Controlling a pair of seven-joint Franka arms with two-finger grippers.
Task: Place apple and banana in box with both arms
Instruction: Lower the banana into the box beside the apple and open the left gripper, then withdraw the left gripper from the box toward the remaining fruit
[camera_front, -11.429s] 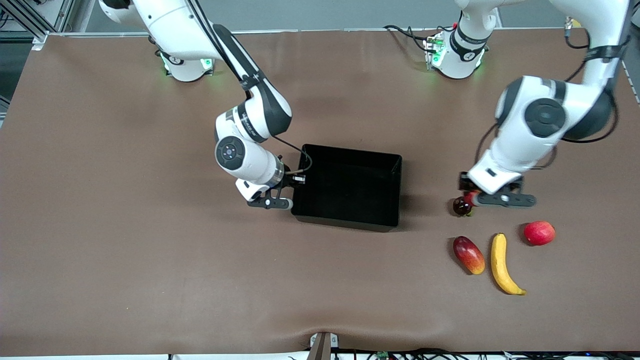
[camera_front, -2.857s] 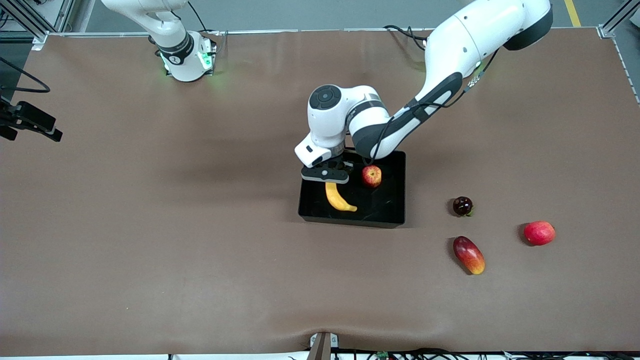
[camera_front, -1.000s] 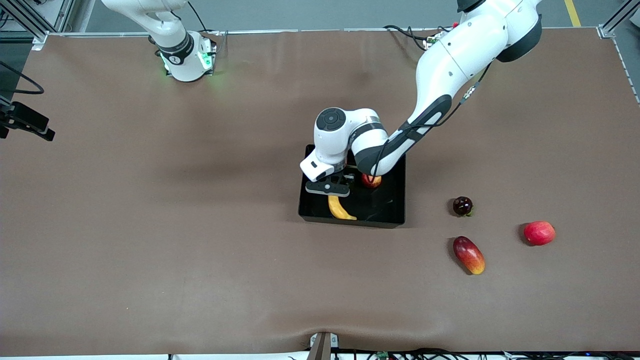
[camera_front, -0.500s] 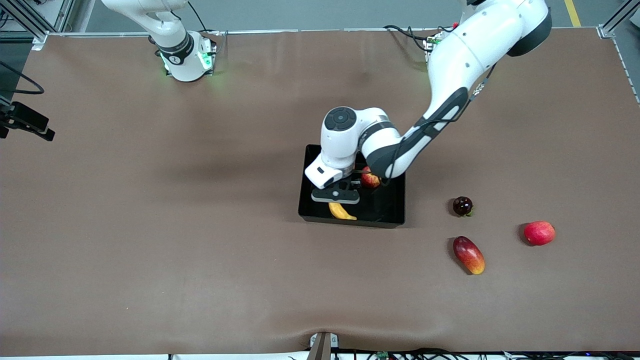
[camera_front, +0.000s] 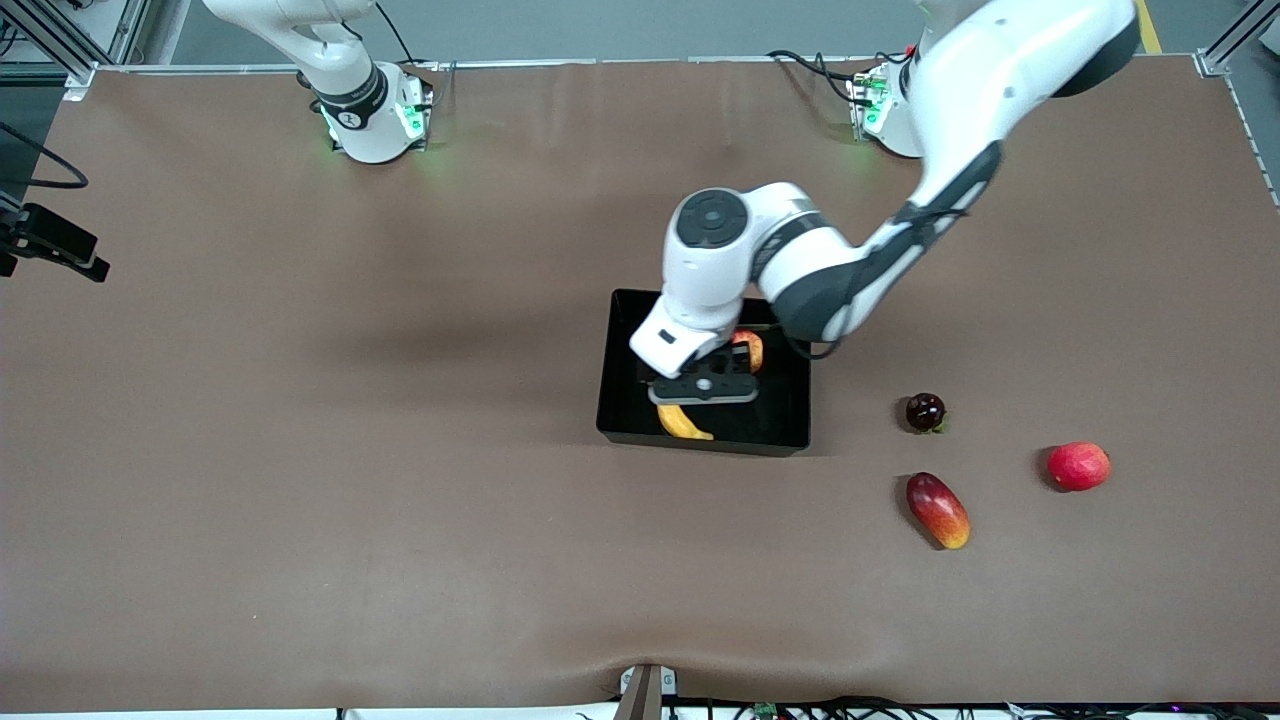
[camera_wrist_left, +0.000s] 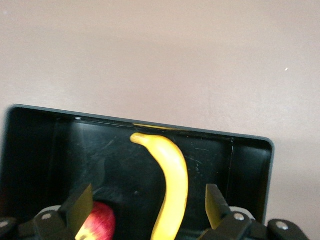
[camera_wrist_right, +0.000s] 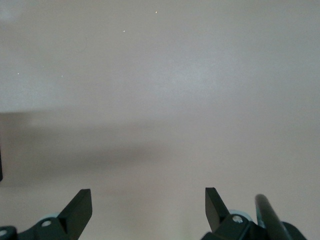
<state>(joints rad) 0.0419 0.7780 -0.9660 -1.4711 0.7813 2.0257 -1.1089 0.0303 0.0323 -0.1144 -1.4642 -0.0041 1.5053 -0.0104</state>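
Left pincer (camera_front: 704, 388) is hanging spread over the box (camera_front: 782, 425), empty, since banana (camera_wrist_left: 172, 185) and apple (camera_wrist_left: 96, 227) are lying inside. Right pincer (camera_wrist_right: 148, 215) is waiting spread at 9 o'clock, over bare surface (camera_wrist_right: 165, 80).

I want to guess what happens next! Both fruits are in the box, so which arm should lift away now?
The left. Its open claw hangs over the banana and apple inside the box, holding nothing. The right claw is open over bare table.

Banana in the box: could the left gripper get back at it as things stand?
Probably yes. The left gripper hangs open right over the banana, which lies loose in the box beside the apple, with nothing covering it.
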